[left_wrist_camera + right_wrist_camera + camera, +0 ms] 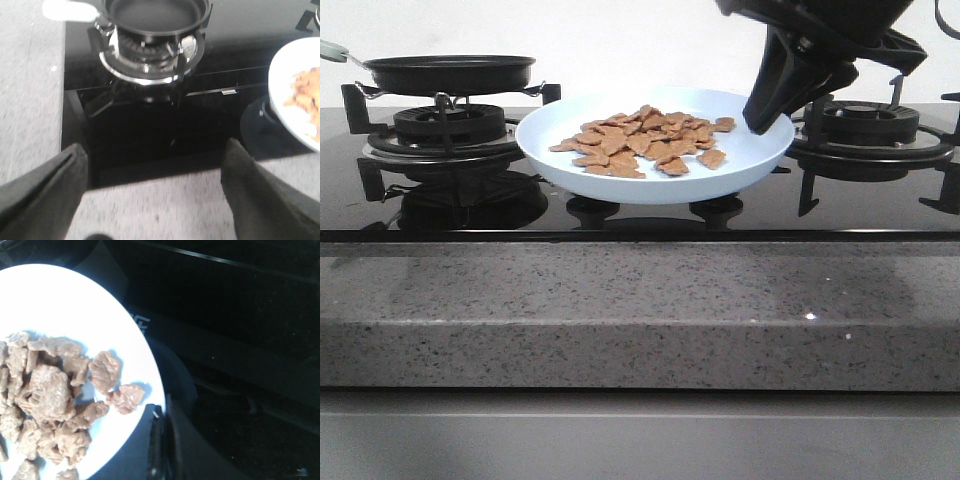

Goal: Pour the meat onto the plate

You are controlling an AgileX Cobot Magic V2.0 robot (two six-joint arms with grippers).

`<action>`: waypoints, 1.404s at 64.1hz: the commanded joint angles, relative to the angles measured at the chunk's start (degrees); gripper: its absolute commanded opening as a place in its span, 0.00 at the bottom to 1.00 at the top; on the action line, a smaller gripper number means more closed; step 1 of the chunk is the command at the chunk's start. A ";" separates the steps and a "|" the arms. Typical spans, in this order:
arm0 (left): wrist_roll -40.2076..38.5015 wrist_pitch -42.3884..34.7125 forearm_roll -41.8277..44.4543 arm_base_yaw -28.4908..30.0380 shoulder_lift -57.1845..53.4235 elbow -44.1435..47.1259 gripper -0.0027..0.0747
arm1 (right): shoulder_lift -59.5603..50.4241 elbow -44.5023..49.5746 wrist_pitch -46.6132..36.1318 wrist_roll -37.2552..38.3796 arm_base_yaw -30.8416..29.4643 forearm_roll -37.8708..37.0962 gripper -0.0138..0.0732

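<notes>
Meat heaped on plate, pan empty: pour looks done. Right hand pinches plate rim; left hand spread, holding nothing.

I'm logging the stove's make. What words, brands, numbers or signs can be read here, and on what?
No text can be read.
A pale printed mark on the black glass cooktop, beside the plate, is too blurred to read.
The frying pan and the meat show no lettering.

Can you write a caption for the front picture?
Right gripper shut on the rim of the pale-blue plate heaped with meat; black frying pan sits on the burner.
</notes>
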 commanded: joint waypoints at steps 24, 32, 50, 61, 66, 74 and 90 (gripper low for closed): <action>-0.75 -3.39 -0.67 -0.36 -4.12 1.18 0.74 | -2.82 -3.28 -1.64 -0.64 -0.55 0.95 0.02; -0.75 -3.95 -0.67 -0.36 -4.12 1.18 0.74 | -2.38 -8.00 0.60 -0.64 -2.19 1.38 0.02; -0.75 -4.42 -0.67 -0.36 -4.12 1.18 0.74 | 7.31 -24.56 9.23 -0.64 -6.97 4.15 0.02; -0.75 -4.42 -0.67 -0.36 -4.12 1.18 0.74 | 15.31 -33.68 11.17 -0.64 -7.45 4.09 0.02; -0.75 -4.42 -0.67 -0.36 -4.12 1.18 0.74 | 18.33 -36.60 11.10 -0.64 -7.52 4.09 0.02; -0.75 -4.31 -0.67 -0.36 -4.12 1.18 0.74 | 22.92 -40.55 11.10 -0.64 -7.58 4.09 0.02; -0.75 -4.31 -0.67 -0.36 -4.12 1.18 0.74 | 27.63 -44.21 11.57 -0.64 -7.58 4.04 0.07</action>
